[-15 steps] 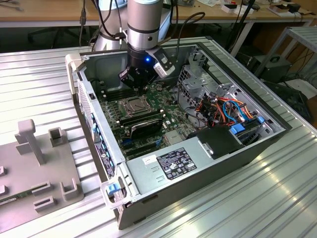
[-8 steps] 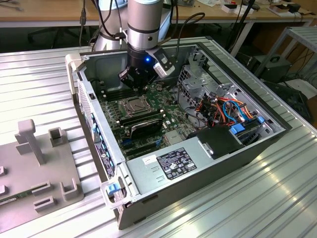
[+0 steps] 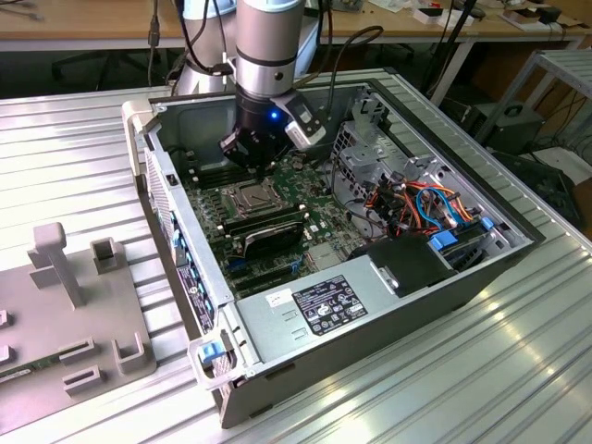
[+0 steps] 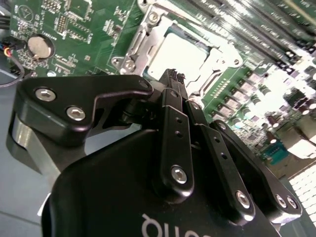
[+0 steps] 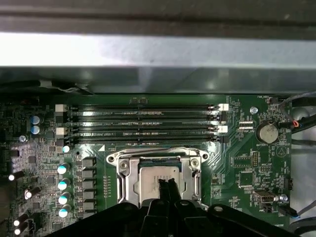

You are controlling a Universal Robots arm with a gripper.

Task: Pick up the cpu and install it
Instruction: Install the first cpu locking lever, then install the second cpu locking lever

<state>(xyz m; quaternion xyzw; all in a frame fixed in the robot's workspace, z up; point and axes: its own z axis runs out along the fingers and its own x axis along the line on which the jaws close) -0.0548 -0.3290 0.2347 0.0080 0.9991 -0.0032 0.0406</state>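
The cpu (image 5: 148,178) is a flat silvery square lying inside the metal-framed socket (image 5: 123,170) on the green motherboard. In the second wrist view the cpu (image 4: 175,52) sits in the same socket (image 4: 140,37), just beyond the fingertips. My gripper (image 5: 165,183) hangs directly over the cpu with its two black fingers pressed together and nothing between them. The second wrist view shows the gripper (image 4: 175,79) shut. In the exterior view the gripper (image 3: 248,157) hovers inside the open computer case, just above the socket (image 3: 248,196).
Long black memory sticks (image 5: 140,121) lie in slots beside the socket, near the grey case wall (image 5: 158,54). A coin battery (image 5: 267,132) sits on the board. A power supply (image 3: 314,310), coloured cables (image 3: 421,208) and a grey fixture (image 3: 65,314) surround the work area.
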